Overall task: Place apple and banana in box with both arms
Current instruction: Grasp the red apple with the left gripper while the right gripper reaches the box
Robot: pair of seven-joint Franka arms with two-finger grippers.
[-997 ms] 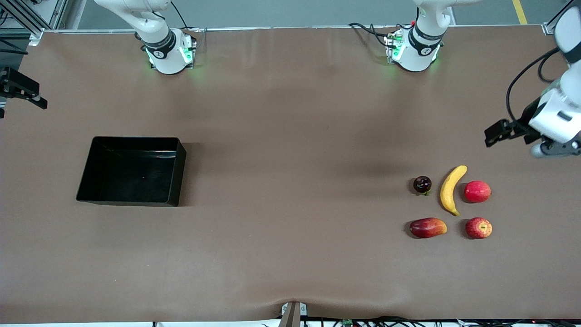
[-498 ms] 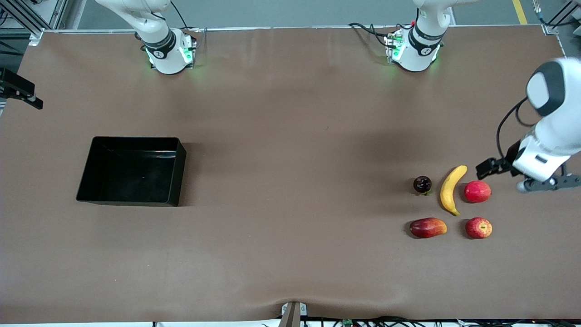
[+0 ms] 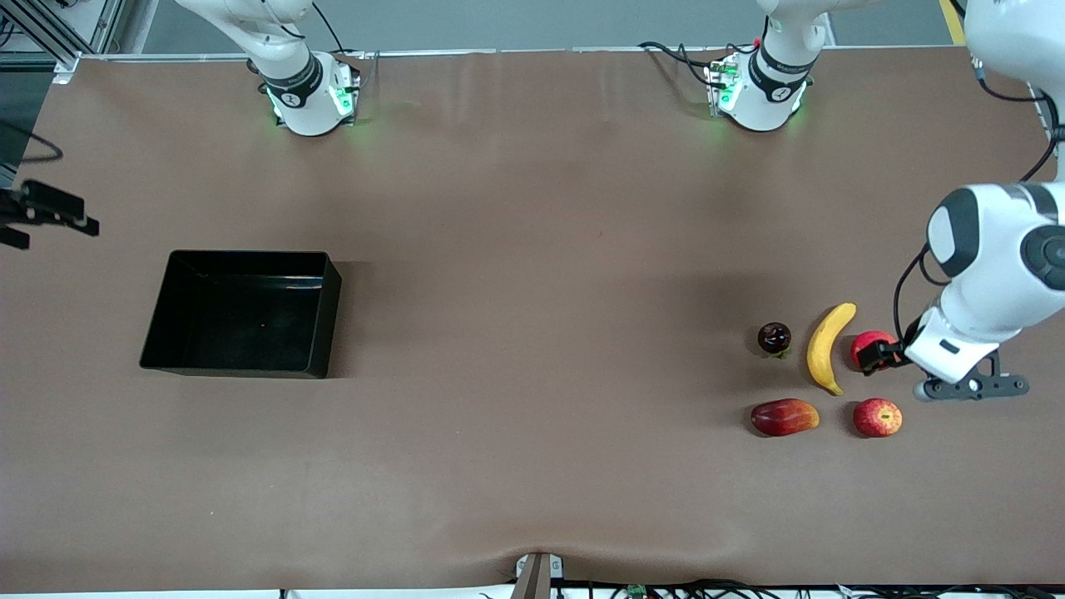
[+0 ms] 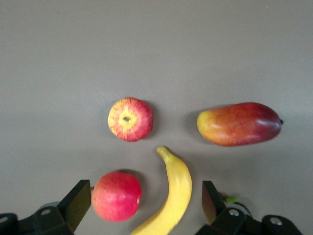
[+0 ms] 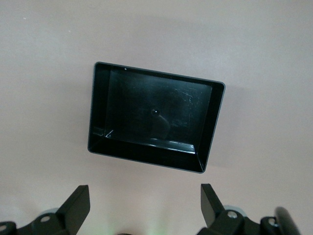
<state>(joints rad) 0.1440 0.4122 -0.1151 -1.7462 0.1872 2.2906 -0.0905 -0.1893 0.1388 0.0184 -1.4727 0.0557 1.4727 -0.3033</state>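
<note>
So the banana (image 3: 829, 347) is lying flat on the table (image 3: 532, 249) at the left arm's end, with the other fruit packed around it. The apple (image 3: 877, 417) sits nearer the front camera than the banana, with the mango (image 3: 784, 417) beside it, and a plain red fruit (image 3: 865, 345) lies just beside the banana. There's a dark plum (image 3: 774, 337) right next to it too. The left gripper (image 4: 142, 208) hangs over the banana and the red fruit, jaws spread wide, holding nothing. The box (image 3: 158, 333) is well apart from the banana, at the right arm's end. The right gripper (image 5: 144, 210) hovers over the table near the box, jaws spread too, nothing in them.
</note>
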